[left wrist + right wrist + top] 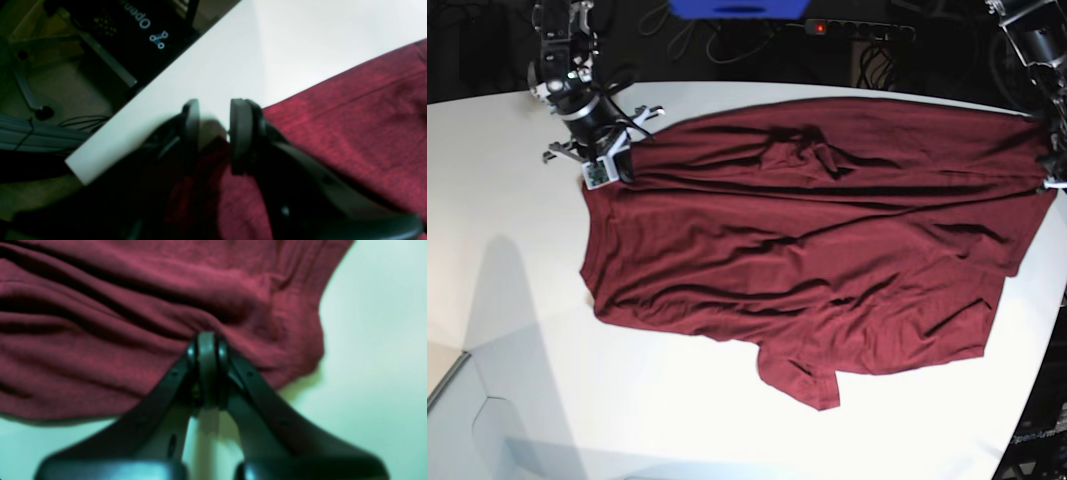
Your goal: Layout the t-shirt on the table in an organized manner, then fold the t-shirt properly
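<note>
The maroon t-shirt lies spread and wrinkled across the white table, with one sleeve pointing toward the near edge. My right gripper is shut on a fold at the shirt's edge; in the base view it sits at the shirt's far left corner. My left gripper stands open near the table's edge, its fingers apart, with the shirt's corner lying under and between them. In the base view that gripper is at the shirt's right edge.
The table's edge runs diagonally right beside my left gripper, with floor, cables and a black stand beyond it. A power strip and a blue object lie behind the table. The curved table edge passes near the shirt's right side.
</note>
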Robot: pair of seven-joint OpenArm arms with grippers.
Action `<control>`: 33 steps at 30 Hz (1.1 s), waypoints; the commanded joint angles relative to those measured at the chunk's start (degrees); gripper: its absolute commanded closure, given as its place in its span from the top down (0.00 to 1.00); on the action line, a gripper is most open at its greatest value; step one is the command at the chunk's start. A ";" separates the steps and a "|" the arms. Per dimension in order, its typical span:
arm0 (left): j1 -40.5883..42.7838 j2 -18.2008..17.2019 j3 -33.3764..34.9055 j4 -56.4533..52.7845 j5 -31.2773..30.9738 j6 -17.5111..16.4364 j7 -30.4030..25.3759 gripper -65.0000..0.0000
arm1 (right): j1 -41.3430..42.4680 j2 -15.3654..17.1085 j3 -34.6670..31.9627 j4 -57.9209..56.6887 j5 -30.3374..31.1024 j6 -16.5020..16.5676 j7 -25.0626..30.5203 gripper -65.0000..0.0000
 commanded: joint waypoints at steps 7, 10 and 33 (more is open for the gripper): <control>-0.99 -1.36 -2.28 10.69 -0.39 -0.12 -1.17 0.25 | 0.67 -0.10 0.16 2.91 0.66 0.21 1.44 0.00; -1.43 -1.27 -2.98 14.12 -0.39 -0.12 -1.17 0.25 | 0.58 -0.19 0.16 4.58 0.66 0.21 1.44 0.00; -24.64 4.09 33.77 -6.98 0.23 -0.04 -1.78 0.25 | 1.90 -1.42 -0.11 6.25 0.48 0.21 1.35 0.00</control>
